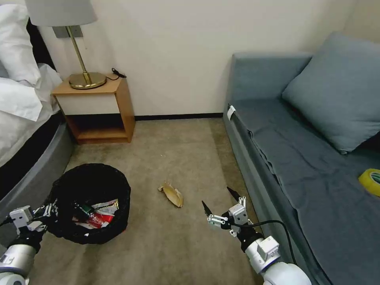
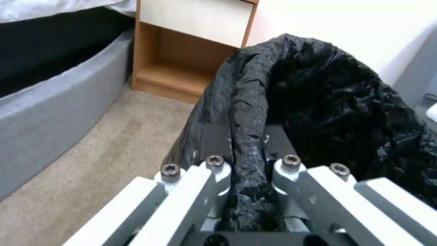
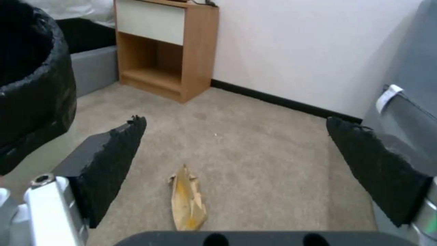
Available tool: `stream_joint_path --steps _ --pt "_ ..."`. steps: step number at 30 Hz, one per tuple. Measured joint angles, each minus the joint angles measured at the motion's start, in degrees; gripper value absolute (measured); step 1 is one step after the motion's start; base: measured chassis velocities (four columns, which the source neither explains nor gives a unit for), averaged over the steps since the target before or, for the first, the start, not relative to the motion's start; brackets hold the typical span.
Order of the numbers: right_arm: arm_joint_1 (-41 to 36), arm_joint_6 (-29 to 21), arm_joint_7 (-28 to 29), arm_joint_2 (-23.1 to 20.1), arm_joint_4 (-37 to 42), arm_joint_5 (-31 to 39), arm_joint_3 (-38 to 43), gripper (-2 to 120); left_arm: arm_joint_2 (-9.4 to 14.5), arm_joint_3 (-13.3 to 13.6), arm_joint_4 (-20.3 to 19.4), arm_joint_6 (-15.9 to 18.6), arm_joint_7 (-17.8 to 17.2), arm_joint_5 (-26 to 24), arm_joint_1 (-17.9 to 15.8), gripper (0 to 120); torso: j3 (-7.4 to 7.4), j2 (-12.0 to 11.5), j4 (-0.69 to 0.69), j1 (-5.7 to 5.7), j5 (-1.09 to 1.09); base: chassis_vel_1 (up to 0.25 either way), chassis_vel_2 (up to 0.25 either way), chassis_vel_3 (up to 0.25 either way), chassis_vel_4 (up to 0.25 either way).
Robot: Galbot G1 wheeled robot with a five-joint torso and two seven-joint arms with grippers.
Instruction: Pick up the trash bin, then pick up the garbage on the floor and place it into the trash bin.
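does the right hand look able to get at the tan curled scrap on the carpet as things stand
Probably yes. The right hand hangs open, close to the tan curled scrap, which lies alone on bare carpet between its spread fingers in the wrist view. The round black mesh trash bin, clamped by the left hand, sits off to the side.

The left tool (image 1: 49, 209) clamps the near rim of the bin (image 1: 93, 186), which lies ahead and to its right, with wrappers (image 1: 99, 215) in it. A scrap (image 1: 172, 194) lies on the floor ahead and left of the spread right tool (image 1: 221, 204), between it and the bin. The sofa (image 1: 301, 158) runs along that tool's right; the nightstand (image 1: 97, 109) stands beyond the bin, the bed (image 1: 23, 130) to its left.
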Motion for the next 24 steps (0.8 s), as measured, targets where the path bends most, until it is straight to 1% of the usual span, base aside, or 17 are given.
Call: stream_joint_path --steps 5,24 --pt "-0.1 0.3 -0.4 -0.2 0.0 -0.2 -0.3 100 -0.2 -0.2 0.0 -0.1 0.0 0.0 0.1 6 0.00 0.0 0.00 0.00 0.00 -0.136 0.140 0.138 -0.122" --pt "0.0 0.4 -1.3 -1.0 0.7 0.0 -1.3 100 -0.5 -0.4 -0.1 -0.4 0.4 -0.1 0.6 6 0.00 0.0 0.00 0.00 0.00 -0.160 0.157 0.153 -0.163"
